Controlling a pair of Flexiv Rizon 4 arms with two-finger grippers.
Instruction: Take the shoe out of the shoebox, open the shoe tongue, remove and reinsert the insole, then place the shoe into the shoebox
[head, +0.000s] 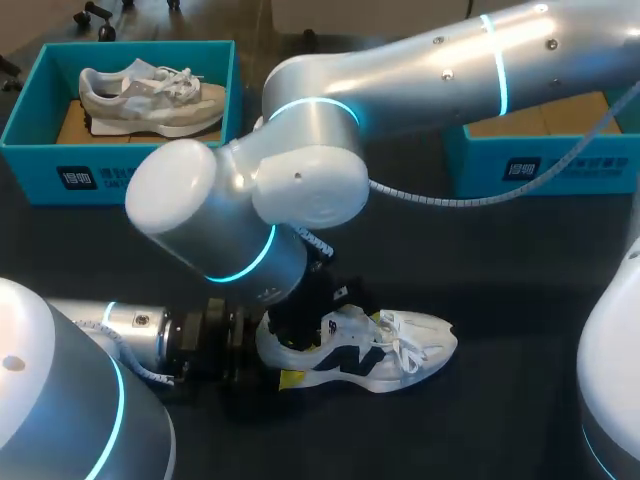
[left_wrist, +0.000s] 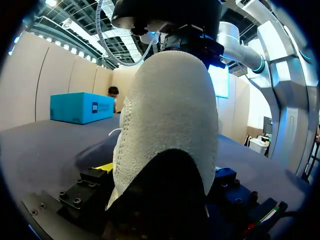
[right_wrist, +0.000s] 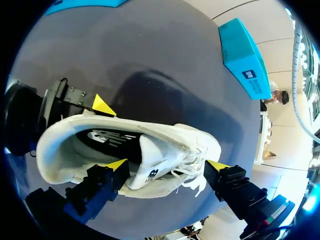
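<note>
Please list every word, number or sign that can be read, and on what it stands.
Only the shoe's logo can be read with certainty.
On the left shoebox, front wall: dark label with white print, too blurred.
On the right shoebox, front wall: same label, too blurred.
On the shoe on the table, tongue and insole: "NB" logo.

1. The surface was dark and matte, filling the head view.
2. In the wrist views it showed as a smooth, unevenly lit sheet.
3. A soft shadow lay across it.
</note>
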